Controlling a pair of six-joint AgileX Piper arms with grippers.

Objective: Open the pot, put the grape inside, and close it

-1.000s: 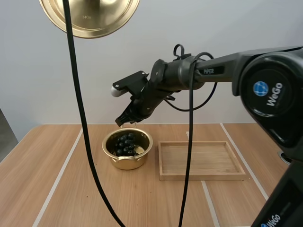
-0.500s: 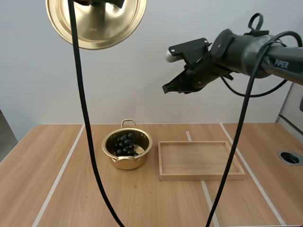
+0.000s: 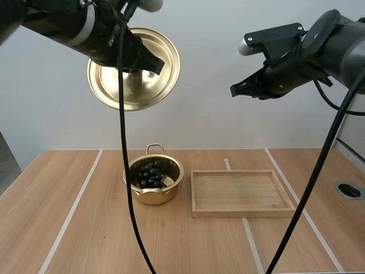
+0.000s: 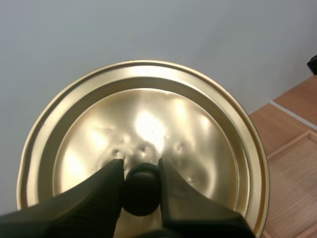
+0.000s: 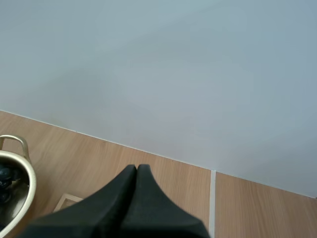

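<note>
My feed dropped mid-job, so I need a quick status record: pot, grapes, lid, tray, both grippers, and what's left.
pot: upright on the table, uncovered
grapes: dark bunch inside the pot
lid: in the air, tilted, held by its black knob
left gripper: shut on the knob
right gripper: shut on nothing, raised high over the table
wooden tray: flat on the table, beside the pot
left to do: set the lid on the pot

A small round golden metal pot (image 3: 153, 196) with loop handles is set upright and uncovered on the wooden table (image 3: 85, 228). A bunch of dark grapes (image 3: 151, 174) is laid inside. Its round golden lid (image 3: 142, 91) is held tilted in the air by its black knob (image 4: 142, 188), high above the pot.
</note>
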